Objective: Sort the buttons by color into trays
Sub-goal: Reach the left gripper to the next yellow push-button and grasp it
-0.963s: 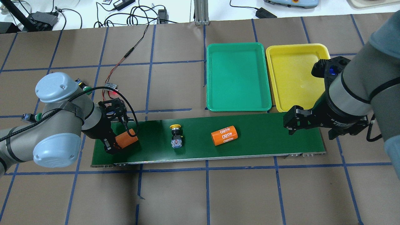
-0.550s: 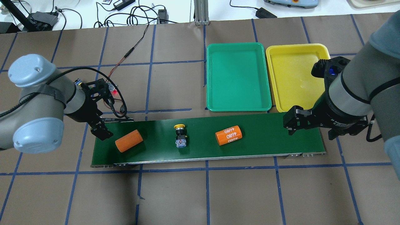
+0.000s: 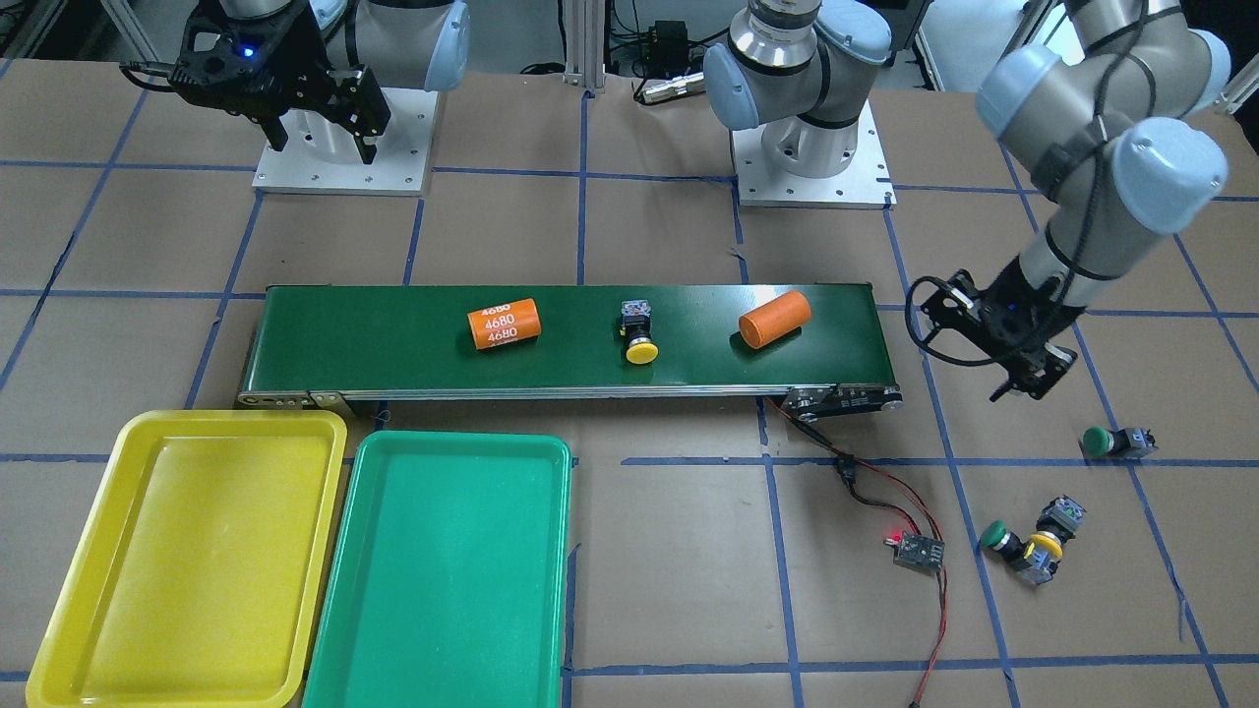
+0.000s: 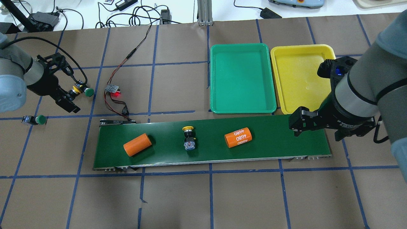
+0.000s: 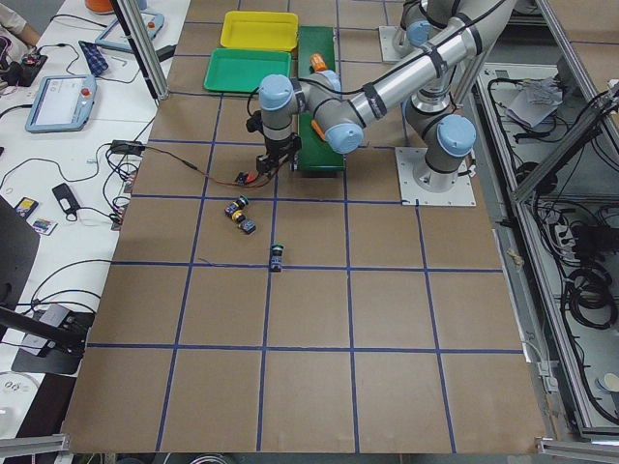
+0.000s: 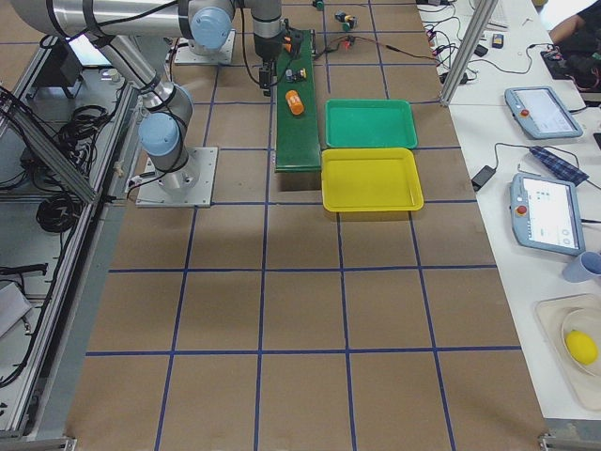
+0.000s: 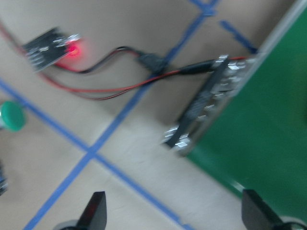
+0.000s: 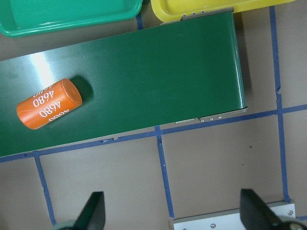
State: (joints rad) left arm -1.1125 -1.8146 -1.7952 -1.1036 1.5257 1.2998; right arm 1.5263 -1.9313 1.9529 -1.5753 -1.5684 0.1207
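Observation:
One yellow button [image 4: 188,137] lies on the conveyor belt [image 4: 279,140], mid-length. A green button [image 4: 88,92] and a yellow button [image 4: 75,90] lie together on the table left of the belt. Another green button [image 4: 36,119] lies further left. My left gripper [image 4: 68,103] is open and empty, off the belt's left end, just beside the green-and-yellow pair. My right gripper [image 4: 297,125] is open and empty over the belt's right end. The green tray [image 4: 242,78] and yellow tray [image 4: 299,76] sit side by side behind the belt, both empty.
Two orange cylinders lie on the belt: a plain one [image 4: 137,144] at the left, and one marked 4680 [image 4: 238,137] right of the yellow button. A small circuit board [image 4: 113,89] with a red light and wires lies behind the belt's left end.
My left gripper let go of the plain orange cylinder on the belt and moved left, off the belt, toward the loose buttons. The things on the belt drifted right. The right arm stayed.

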